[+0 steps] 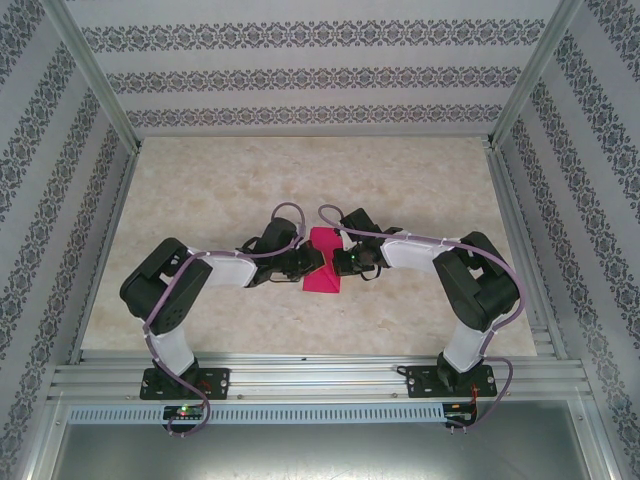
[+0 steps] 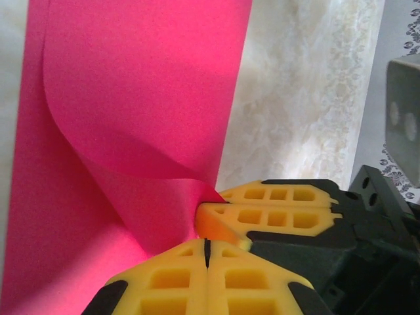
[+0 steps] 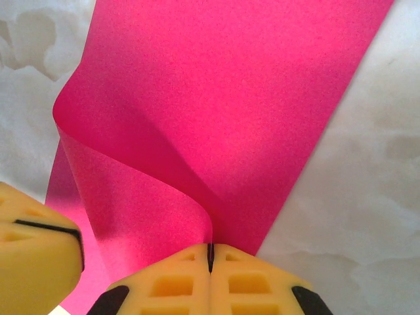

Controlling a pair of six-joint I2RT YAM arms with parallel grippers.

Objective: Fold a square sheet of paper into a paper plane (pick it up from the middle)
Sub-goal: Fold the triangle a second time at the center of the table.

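Observation:
The square sheet of paper (image 1: 321, 281) is magenta-pink and lies at the table's centre, between both grippers. One flap of the sheet (image 2: 131, 98) curls up off the flat layer. My right gripper (image 3: 210, 248) is shut, and the flap's edge (image 3: 197, 197) runs into its slit. In the left wrist view, its yellow fingers (image 2: 275, 213) pinch the flap's corner. My left gripper (image 2: 207, 244) is shut right beside it, with the paper coming up to its tips. Seen from above, the left gripper (image 1: 314, 262) and right gripper (image 1: 338, 262) almost touch. The paper plane is out of view.
The table (image 1: 220, 190) has a pale marbled top. Aluminium rails (image 1: 320, 378) run along its near edge, and posts stand at its corners. Patterned walls (image 1: 320, 80) close in the back and both sides. Both arms reach inward from their bases.

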